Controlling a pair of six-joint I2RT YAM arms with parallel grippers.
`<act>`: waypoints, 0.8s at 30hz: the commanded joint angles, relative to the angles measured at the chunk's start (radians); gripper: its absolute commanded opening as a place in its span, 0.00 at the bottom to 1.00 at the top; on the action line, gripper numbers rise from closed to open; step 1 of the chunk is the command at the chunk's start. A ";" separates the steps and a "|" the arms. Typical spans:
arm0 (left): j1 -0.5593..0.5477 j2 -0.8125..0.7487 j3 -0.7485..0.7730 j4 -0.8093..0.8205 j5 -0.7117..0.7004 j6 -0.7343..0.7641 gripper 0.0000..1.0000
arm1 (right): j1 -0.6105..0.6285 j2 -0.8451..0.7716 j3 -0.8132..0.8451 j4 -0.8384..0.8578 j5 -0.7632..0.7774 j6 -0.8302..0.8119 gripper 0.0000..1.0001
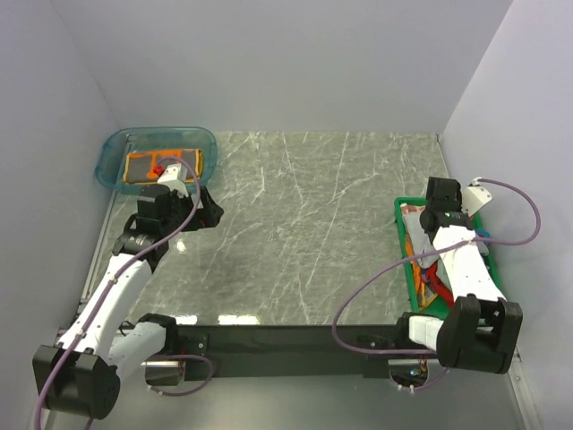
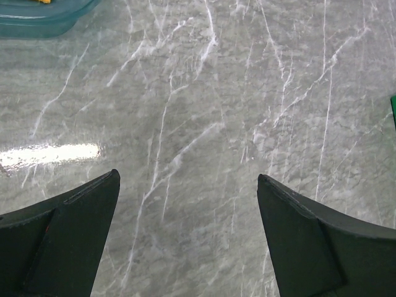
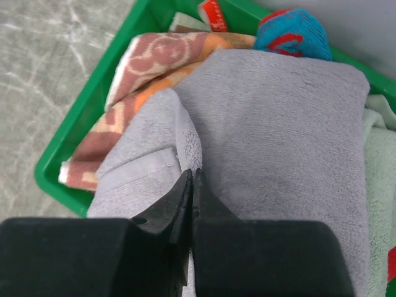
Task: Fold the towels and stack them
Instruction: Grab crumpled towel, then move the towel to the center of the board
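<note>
In the right wrist view, several towels lie bunched in the green crate. A pale grey towel is on top. An orange-brown patterned one lies under its left side, a red and blue one at the back, and a pale green one at the right. My right gripper is shut, its tips pinching a raised fold of the grey towel. From above, that gripper reaches down into the crate. My left gripper hangs open over bare marble, holding nothing.
A clear teal tub stands at the back left with a folded orange towel inside, just behind my left gripper. Its corner shows in the left wrist view. The marble table spans between tub and crate; walls close in on both sides.
</note>
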 commanded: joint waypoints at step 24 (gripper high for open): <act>-0.004 -0.034 0.015 0.019 -0.107 -0.002 0.98 | 0.741 0.252 0.271 0.463 -0.442 -0.229 0.00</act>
